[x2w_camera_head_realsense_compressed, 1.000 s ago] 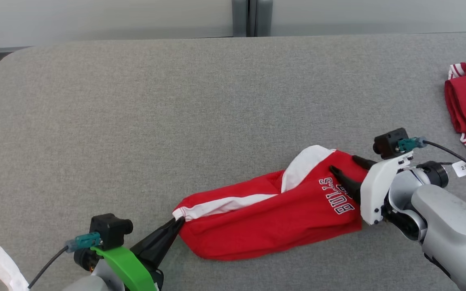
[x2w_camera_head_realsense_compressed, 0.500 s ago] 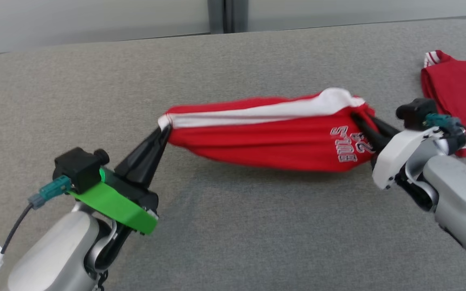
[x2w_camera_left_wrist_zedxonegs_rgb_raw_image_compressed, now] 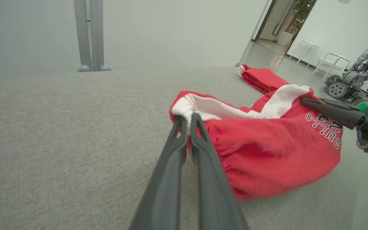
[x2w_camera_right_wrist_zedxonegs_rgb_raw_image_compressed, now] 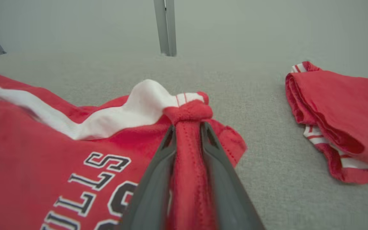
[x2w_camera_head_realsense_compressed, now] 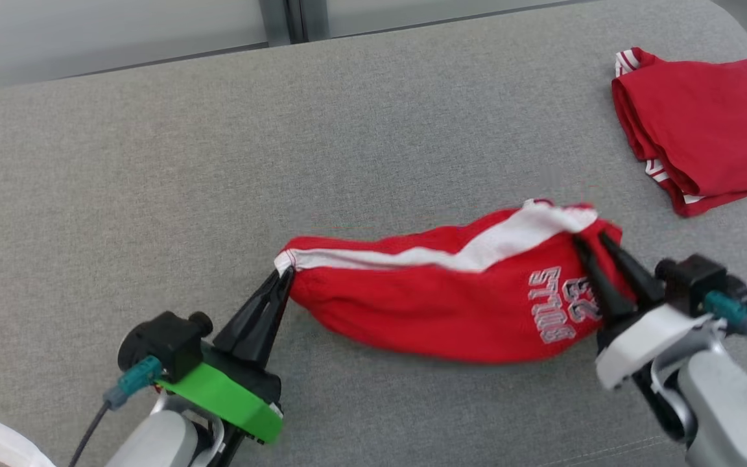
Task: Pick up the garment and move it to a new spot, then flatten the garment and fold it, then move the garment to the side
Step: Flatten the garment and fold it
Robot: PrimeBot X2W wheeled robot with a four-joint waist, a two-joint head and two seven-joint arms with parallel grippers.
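Observation:
The garment (x2w_camera_head_realsense_compressed: pixel 438 305) is red with a white stripe and lettering, stretched between my two grippers over the grey table (x2w_camera_head_realsense_compressed: pixel 153 162). My left gripper (x2w_camera_head_realsense_compressed: pixel 284 272) is shut on its left corner by the white hem (x2w_camera_left_wrist_zedxonegs_rgb_raw_image_compressed: pixel 184 110). On the other side, my right gripper (x2w_camera_head_realsense_compressed: pixel 591 237) is opening on a bunched fold at the right end (x2w_camera_right_wrist_zedxonegs_rgb_raw_image_compressed: pixel 187 115). The cloth (x2w_camera_left_wrist_zedxonegs_rgb_raw_image_compressed: pixel 267 150) sags in the middle and its lower edge appears to rest on the table. In the left wrist view the right gripper's fingers (x2w_camera_left_wrist_zedxonegs_rgb_raw_image_compressed: pixel 327 111) reach in from the right.
A second red garment (x2w_camera_head_realsense_compressed: pixel 704 123), folded, lies at the table's far right (x2w_camera_right_wrist_zedxonegs_rgb_raw_image_compressed: pixel 340 118). A white scrap (x2w_camera_head_realsense_compressed: pixel 4 444) sits at the lower left edge. Beyond the table's far edge is a pale wall with a grey post (x2w_camera_left_wrist_zedxonegs_rgb_raw_image_compressed: pixel 89 35).
The right gripper went from open over the garment to partly open on its right end. Both grippers lifted and stretched the garment, then lowered it. The camera turned, shifting the scene left.

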